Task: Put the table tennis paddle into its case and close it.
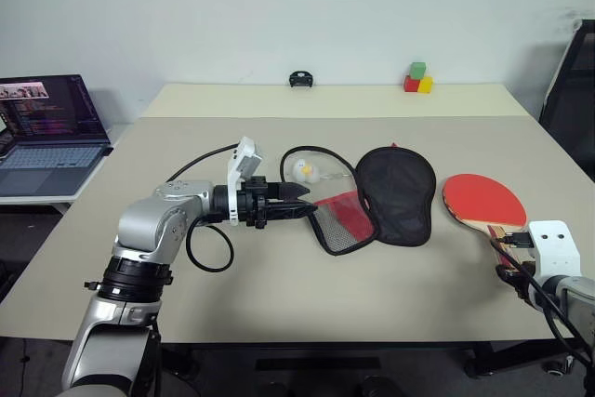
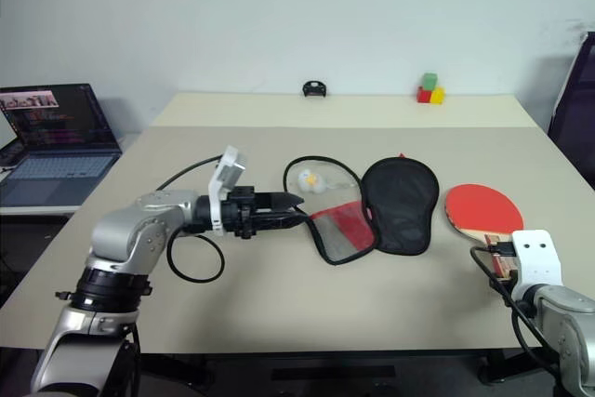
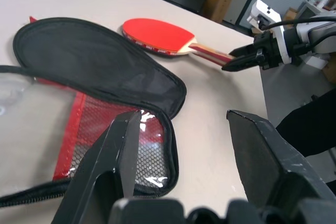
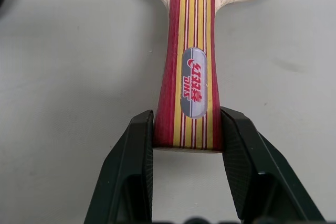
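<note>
The case (image 1: 398, 194) lies unzipped and spread at the table's middle, its black half to the right and its red mesh half (image 1: 346, 222) to the left. My left gripper (image 1: 307, 204) points level at the mesh half's left rim, open, with nothing between its fingers (image 3: 126, 145). The table tennis paddle (image 1: 482, 200) lies flat to the right of the case, red face up, its striped handle (image 4: 191, 66) towards me. My right gripper (image 4: 186, 116) is shut on the end of that handle, near the table's front right corner (image 1: 507, 248).
A small white-yellow ball (image 1: 304, 170) sits inside the black rim of the case's left half, in the clear part behind the mesh. An open laptop (image 1: 46, 132) stands on a side desk to the left. Coloured blocks (image 1: 417, 78) and a small black object (image 1: 299, 79) sit at the far edge.
</note>
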{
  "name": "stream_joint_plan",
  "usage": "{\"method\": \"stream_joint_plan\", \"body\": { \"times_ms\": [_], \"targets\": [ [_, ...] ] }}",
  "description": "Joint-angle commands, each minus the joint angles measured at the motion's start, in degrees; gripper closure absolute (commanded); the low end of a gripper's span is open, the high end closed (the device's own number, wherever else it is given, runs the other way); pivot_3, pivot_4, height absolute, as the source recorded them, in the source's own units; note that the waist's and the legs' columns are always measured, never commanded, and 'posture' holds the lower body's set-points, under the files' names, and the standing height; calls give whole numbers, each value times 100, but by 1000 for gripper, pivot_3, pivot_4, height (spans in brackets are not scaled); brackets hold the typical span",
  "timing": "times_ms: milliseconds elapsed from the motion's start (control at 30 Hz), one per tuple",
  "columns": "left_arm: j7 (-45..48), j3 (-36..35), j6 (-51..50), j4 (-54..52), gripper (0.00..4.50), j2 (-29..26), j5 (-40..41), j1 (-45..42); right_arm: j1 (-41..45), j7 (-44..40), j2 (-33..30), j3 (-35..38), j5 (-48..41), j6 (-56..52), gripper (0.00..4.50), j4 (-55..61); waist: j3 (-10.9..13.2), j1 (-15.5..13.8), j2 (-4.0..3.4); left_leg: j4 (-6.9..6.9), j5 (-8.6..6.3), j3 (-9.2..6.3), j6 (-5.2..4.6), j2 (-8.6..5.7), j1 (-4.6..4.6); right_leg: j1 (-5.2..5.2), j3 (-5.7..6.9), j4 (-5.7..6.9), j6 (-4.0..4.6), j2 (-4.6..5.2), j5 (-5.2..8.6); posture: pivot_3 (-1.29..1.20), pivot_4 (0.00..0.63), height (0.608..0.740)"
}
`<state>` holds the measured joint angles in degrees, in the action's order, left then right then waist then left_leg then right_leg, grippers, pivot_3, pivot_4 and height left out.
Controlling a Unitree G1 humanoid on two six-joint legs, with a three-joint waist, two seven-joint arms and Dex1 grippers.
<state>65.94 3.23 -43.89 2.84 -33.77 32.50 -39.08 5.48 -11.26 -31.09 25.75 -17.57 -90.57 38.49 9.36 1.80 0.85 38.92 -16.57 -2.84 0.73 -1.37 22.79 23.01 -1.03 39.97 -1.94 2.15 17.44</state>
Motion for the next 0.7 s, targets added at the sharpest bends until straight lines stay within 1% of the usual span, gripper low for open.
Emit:
{"method": "stream_joint_plan", "body": {
  "times_ms": [33,67,133,233,400,567,700],
  "targets": [
    [73,-26,110,-40,1656,3,15,-129,-7,-60,63,58,42,-31,2139,-111,0,-2,0,0,0,-1,0,0,1,0,1,-1,0,0,0,0,150,740],
    [60,-29,112,-53,1656,1,21,-110,6,-48,38,-12,68,-32,1737,-160,0,-2,0,0,0,0,0,0,2,1,-1,-2,0,0,0,0,150,740],
    [37,-45,104,-109,1656,-15,42,-52,82,-40,68,-82,96,-43,1168,-242,-2,-1,4,0,0,2,0,-2,1,0,-3,-2,0,1,0,0,150,740],
    [-2,-69,100,-140,1656,-29,48,-8,251,-27,196,-72,115,-30,1168,-352,-4,9,6,1,0,2,0,-1,-2,0,-3,0,0,1,0,0,150,740],
    [-66,-130,67,-229,1656,-54,88,56,639,26,339,-246,160,298,1168,-663,-3,22,6,0,0,1,-1,0,-29,-27,-2,1,3,0,-2,0,150,740],
    [-105,-198,21,-313,1656,-115,139,63,1145,65,379,-448,294,1129,1168,-1592,-2,14,6,-1,0,0,-1,-1,-40,-40,-1,-3,3,0,-2,0,150,740],
    [-107,-203,-1,-367,1656,-197,156,66,1325,131,332,-480,455,1651,1168,-2328,-2,3,7,-2,0,-1,-1,-2,-38,-40,1,-7,3,1,-2,0,150,740]
  ]
}}
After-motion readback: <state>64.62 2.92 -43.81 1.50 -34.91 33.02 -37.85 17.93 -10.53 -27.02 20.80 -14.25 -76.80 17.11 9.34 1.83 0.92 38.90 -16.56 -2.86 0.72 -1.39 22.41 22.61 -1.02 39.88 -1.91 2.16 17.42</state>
